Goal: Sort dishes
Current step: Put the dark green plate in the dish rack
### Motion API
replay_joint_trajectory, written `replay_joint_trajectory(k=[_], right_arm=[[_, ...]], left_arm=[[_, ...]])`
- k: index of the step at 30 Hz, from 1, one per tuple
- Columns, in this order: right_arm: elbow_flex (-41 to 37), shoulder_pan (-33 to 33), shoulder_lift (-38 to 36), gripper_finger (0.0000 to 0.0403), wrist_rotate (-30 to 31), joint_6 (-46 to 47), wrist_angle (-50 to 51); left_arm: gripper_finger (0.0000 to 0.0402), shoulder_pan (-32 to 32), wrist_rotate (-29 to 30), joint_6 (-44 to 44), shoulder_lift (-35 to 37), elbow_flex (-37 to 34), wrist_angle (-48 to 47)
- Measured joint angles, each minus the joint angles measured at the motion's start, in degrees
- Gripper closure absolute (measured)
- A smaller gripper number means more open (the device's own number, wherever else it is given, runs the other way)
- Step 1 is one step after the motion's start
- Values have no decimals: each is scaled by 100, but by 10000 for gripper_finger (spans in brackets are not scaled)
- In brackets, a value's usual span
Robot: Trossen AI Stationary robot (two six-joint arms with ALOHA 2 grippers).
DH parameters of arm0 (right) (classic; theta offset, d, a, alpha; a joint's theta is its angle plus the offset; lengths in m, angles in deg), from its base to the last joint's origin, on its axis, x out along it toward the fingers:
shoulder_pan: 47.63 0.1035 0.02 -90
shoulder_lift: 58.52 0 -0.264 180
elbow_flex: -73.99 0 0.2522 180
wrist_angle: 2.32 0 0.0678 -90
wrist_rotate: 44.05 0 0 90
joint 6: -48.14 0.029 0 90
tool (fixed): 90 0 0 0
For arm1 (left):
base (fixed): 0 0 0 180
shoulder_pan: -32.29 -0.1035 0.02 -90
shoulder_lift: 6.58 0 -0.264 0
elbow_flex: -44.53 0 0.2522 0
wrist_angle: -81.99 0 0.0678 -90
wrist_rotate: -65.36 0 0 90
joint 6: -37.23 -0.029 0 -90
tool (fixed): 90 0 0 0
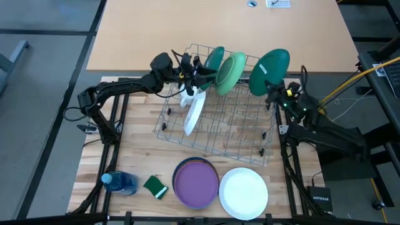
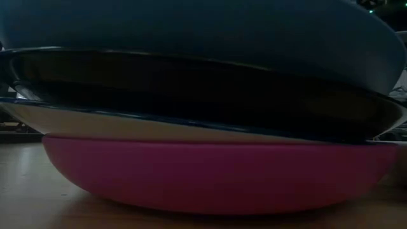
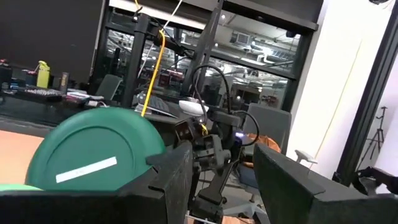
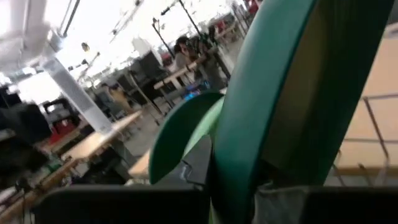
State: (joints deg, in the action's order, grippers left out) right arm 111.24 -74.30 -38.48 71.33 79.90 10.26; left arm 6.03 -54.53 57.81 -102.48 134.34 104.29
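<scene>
My right gripper [image 1: 273, 89] is shut on a dark green plate [image 1: 270, 69] that stands on edge above the right far corner of the wire dish rack [image 1: 219, 122]. The same plate shows in the left wrist view [image 3: 93, 155]. My left gripper [image 1: 199, 74] is open at the rack's far left end, beside another dark green plate [image 1: 215, 61] and a light green plate [image 1: 231, 72] that stand in the rack's wires; nothing is between its fingers [image 3: 180, 180]. A white plate [image 1: 195, 112] leans on edge in the rack's left part. My right gripper pinches the dark green plate's near side rim [image 4: 239, 155] between its two fingers, one on each face. The fingers come about level from the table's right side. The plate stands upright on edge beyond the fingers, lifted clear of the rack.
Near the front edge lie a purple plate [image 1: 195, 182] on top of a stack and a white plate [image 1: 243, 192] beside it. A green sponge [image 1: 156, 186] and a blue bottle [image 1: 119, 182] lie at the front left. The stack [image 2: 210, 178] fills the low view.
</scene>
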Motion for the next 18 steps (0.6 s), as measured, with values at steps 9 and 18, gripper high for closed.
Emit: replay_joint_trajectory(k=[9, 18], right_arm=[[-81, 0, 782, 370, -49, 186, -1040], [-81, 2, 1731, 370, -196, 251, -2074]], left_arm=[[243, -4, 2, 0, 0, 0, -128], [243, -4, 2, 1, 0, 0, -120]])
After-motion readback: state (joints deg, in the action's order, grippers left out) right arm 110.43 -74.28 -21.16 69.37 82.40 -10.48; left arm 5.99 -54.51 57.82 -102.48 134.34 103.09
